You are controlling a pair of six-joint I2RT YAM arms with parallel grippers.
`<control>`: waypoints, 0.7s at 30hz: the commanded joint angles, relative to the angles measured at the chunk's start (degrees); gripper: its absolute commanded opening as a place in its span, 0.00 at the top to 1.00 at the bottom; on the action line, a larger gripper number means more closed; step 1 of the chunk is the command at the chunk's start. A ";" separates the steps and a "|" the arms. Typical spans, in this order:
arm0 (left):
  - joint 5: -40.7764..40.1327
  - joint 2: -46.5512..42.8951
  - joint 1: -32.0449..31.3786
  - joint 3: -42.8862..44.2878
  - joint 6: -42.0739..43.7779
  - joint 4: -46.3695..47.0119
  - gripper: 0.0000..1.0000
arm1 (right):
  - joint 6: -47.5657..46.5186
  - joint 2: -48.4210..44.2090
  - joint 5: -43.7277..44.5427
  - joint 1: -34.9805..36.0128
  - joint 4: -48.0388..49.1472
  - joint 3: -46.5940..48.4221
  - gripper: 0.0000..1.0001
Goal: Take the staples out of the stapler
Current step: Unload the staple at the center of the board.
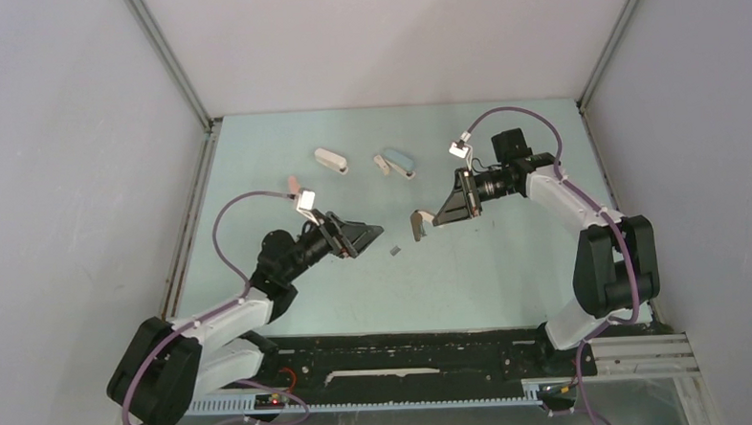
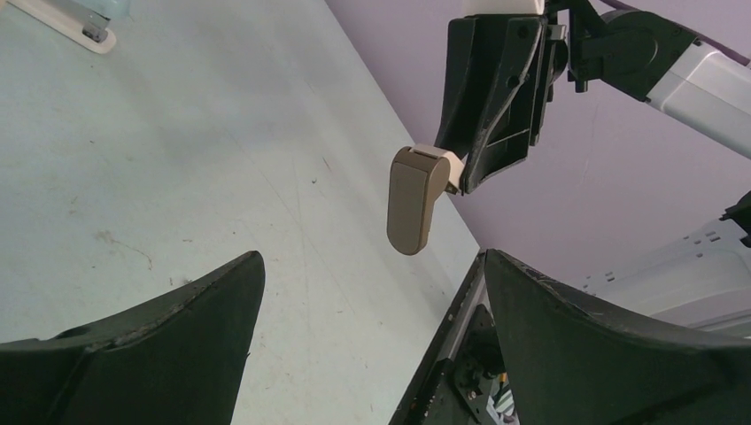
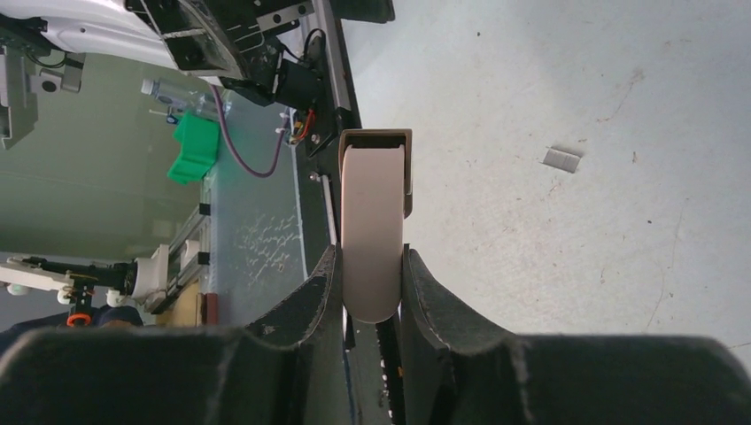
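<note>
Above the table (image 1: 509, 274), the left gripper (image 1: 368, 234) gapes wide and empty; the right gripper (image 1: 437, 217) pinches a tan stapler (image 3: 372, 221) aloft by one end. The staples (image 3: 561, 159) lie on the table between the grippers. That end-grip may slip, dropping the stapler onto them.

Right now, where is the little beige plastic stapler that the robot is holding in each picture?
Top external: the small beige plastic stapler is just right of centre, at the tip of the right gripper.
Left wrist: upper middle, hanging below that gripper.
Right wrist: centre, pinched between that gripper's jaws.
Shared landmark: the right gripper holding it shows in all three views.
</note>
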 commanded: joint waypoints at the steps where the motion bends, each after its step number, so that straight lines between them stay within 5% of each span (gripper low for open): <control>1: -0.53 2.46 -1.40 0.51 -0.77 4.65 0.00 | 0.46 0.28 -3.05 0.54 0.79 -0.05 1.00; 21: 4.40 18.90 -7.18 7.31 -5.96 21.94 0.06 | 0.64 0.31 -5.29 0.87 0.78 -0.10 1.00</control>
